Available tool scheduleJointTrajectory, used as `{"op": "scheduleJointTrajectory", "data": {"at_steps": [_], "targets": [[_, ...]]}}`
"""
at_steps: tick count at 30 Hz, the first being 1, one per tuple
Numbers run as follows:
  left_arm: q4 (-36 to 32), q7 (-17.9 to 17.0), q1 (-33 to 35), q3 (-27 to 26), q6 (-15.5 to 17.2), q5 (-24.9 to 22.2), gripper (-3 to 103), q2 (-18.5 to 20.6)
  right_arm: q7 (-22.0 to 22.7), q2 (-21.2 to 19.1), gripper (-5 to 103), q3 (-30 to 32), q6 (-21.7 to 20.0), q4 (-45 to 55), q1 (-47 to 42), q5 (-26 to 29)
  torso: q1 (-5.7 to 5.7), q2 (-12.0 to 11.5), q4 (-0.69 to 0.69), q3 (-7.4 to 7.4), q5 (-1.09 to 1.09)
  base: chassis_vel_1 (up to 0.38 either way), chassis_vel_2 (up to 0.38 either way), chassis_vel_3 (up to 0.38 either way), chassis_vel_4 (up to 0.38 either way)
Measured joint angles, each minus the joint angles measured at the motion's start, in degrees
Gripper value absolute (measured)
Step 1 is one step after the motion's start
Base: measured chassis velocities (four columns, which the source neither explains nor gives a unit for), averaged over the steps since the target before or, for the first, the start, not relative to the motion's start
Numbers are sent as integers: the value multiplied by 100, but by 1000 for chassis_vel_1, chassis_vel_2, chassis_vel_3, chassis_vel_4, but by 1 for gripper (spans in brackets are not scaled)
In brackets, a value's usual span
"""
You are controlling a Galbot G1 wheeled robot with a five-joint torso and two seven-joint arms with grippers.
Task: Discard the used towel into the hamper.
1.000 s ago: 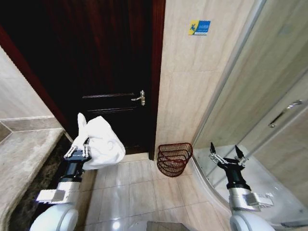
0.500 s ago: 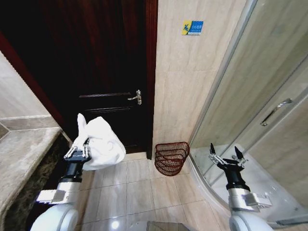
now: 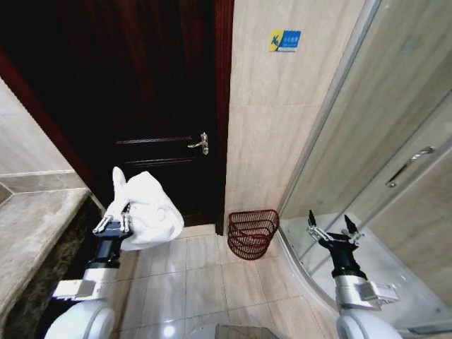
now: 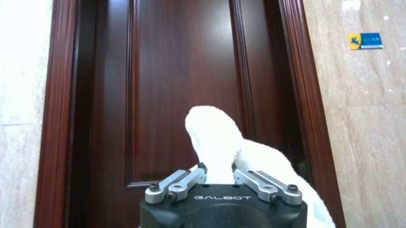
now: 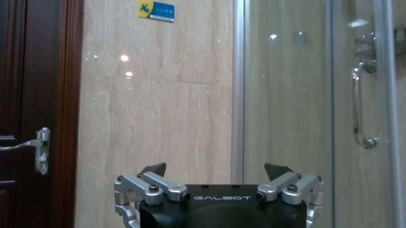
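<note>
- On the tiled floor [image 3: 201, 279] ahead of me, at the foot of the beige wall and just beside the dark door's [image 3: 141, 106] frame, stands the hamper [image 3: 252, 233], tilted a little, its open mouth facing up and toward me.
- My left gripper [image 3: 113, 224] is raised on my left side, clamped on the white towel [image 3: 147, 208]; the cloth bunches up above the fingers and droops over toward the right.
- The hamper sits lower than the towel and off to its right, well apart from it, with bare floor tiles between.
- My right gripper [image 3: 332, 227] hangs on my right side with its jaws spread wide and nothing between them, near the curved base of the shower enclosure [image 3: 395, 141]; the hamper lies to its left, nearer to this gripper than to the left one.
- The left wrist view looks straight at the door panels, the towel [image 4: 228, 142] rising in a rounded hump from between my left gripper's [image 4: 214, 172] fingers, and a blue-and-yellow sign [image 4: 365, 41] on the wall at the side.
- The right wrist view gives me my right gripper [image 5: 217, 172] splayed, the silver door handle [image 5: 35, 148], the same sign [image 5: 156, 10], and the glass shower door with its chrome pull [image 5: 362, 107].
</note>
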Motion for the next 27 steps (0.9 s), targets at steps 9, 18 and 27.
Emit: {"op": "scheduleJointTrajectory", "data": {"at_steps": [9, 18, 27], "targets": [[4, 8, -3, 1, -12, -5, 8, -22, 9, -15, 100, -20, -63, 20, 48, -12, 1, 0, 0, 0, 0, -95, 111, 102, -103], [28, 20, 43, 5, -14, 101, 8, -70, 173, 19, 100, -95, -71, -95, 96, -73, -33, -75, 0, -34, 0, -52, 69, 59, -63], [62, -4, 36, 18, -23, 215, 8, -118, 230, 11, 100, -74, -17, -108, 94, -35, -170, -370, 0, -198, 0, 0, 0, 0, 0]]}}
